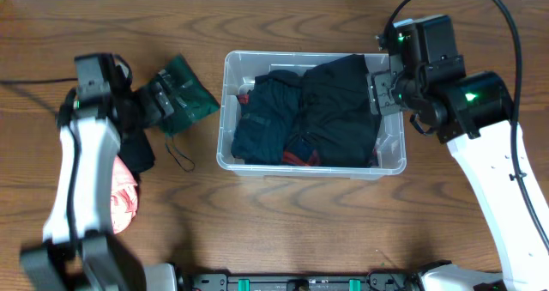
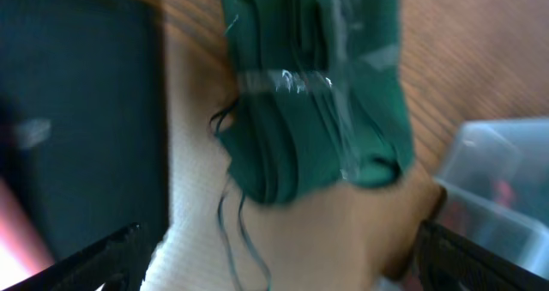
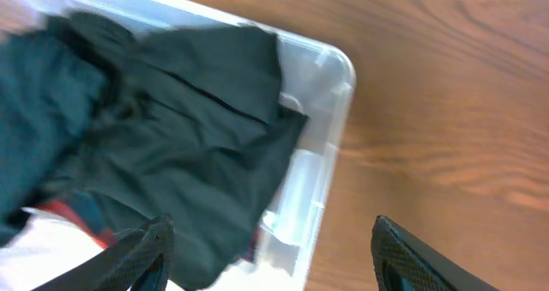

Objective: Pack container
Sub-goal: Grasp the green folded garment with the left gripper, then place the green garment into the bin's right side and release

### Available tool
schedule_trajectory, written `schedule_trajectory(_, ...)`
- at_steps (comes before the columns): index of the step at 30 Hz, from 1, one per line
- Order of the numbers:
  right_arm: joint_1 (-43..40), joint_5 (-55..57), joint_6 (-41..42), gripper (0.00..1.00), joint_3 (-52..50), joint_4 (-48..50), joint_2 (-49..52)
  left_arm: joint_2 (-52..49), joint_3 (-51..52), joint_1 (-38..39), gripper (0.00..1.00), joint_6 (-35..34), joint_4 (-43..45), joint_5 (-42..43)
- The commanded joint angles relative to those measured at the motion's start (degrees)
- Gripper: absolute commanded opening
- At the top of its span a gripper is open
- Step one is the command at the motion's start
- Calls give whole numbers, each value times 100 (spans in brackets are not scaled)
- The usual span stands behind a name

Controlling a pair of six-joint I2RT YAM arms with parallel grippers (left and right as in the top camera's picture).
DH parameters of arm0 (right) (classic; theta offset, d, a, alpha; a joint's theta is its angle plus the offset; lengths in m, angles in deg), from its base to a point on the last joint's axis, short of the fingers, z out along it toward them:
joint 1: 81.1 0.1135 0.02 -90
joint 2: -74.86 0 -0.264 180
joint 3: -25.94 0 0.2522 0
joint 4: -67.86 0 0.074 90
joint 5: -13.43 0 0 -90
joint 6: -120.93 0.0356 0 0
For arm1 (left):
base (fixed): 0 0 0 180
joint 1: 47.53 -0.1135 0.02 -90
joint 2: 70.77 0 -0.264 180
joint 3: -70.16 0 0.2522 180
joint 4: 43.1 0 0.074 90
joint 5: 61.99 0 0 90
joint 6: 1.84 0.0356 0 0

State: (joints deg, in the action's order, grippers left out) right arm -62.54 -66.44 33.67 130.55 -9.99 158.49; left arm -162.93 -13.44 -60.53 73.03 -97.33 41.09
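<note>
Dark clothes (image 1: 309, 111) fill the clear container (image 1: 225, 119); right fingers (image 3: 141, 252) spread wide above it, left fingers (image 2: 103, 257) wide over a green garment (image 2: 317, 93).

At frame centre, dark clothes (image 1: 309, 111) crowd the container (image 1: 310, 168). The table (image 1: 292, 218) lies open below it. A green packaged garment (image 1: 187, 98) sits on its left.

Left arm (image 1: 81, 166) reaching up from near edge, white link leaning slightly inward, wrist bending inward toward other arm. Left gripper (image 1: 163, 98) pointing inward and down, jaws spreading wide, gripping nothing; dark fingers (image 2: 103, 257) framing lower corners of wrist view. Right arm (image 1: 502, 197) stretching forward and inward, elbow high. Right gripper (image 1: 382, 89) facing down, jaws gaping wide, holding nothing.
</note>
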Motion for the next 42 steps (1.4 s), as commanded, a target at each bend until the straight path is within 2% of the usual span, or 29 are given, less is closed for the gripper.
schedule_trajectory(1,-105,490,-26,72,17,-87,-131,-955,-654,-109,98,190,-28,839)
schedule_trajectory(5,-205,492,-26,72,17,-160,-201,-1825,-1075,-107,98,236,17,1178)
schedule_trajectory(10,-356,490,-24,70,17,-247,-267,-2417,-1093,-107,100,197,245,1633)
schedule_trajectory(12,-382,490,-24,67,17,-275,-293,-2564,-1093,-107,94,83,197,1633)
schedule_trajectory(14,-393,487,-22,64,17,-286,-319,-2627,-1093,-107,82,74,151,1652)
schedule_trajectory(15,-393,487,-22,63,17,-289,-341,-2627,-1091,-107,70,61,127,1652)
schedule_trajectory(16,-393,490,-22,61,17,-289,-363,-2610,-1093,-107,54,61,107,1657)
schedule_trajectory(17,-396,490,-22,60,17,-286,-413,-2575,-1093,-107,30,66,85,1679)
schedule_trajectory(18,-398,490,-22,59,17,-282,-450,-2529,-1093,-109,15,68,66,1731)
schedule_trajectory(19,-407,511,-24,59,20,-273,-518,-2459,-1097,-109,6,68,48,1808)
schedule_trajectory(24,-638,1001,52,61,20,-236,-979,-1543,-1150,-107,6,262,-186,1947)
schedule_trajectory(28,-1139,1040,151,63,20,-260,-1370,-203,-1174,-22,6,236,-389,1952)
schedule_trajectory(31,-1475,896,151,63,20,-278,-1558,804,-1174,367,6,236,-398,1952)
schedule_trajectory(33,-1604,887,151,63,20,-286,-1611,1272,-1174,798,6,234,-345,1952)
schedule_trajectory(36,-1679,881,151,63,17,-323,-1609,1718,-1172,1867,6,61,-138,1928)
schedule_trajectory(42,-1679,761,151,63,17,-398,-1576,1331,-1172,3755,6,-365,608,1836)
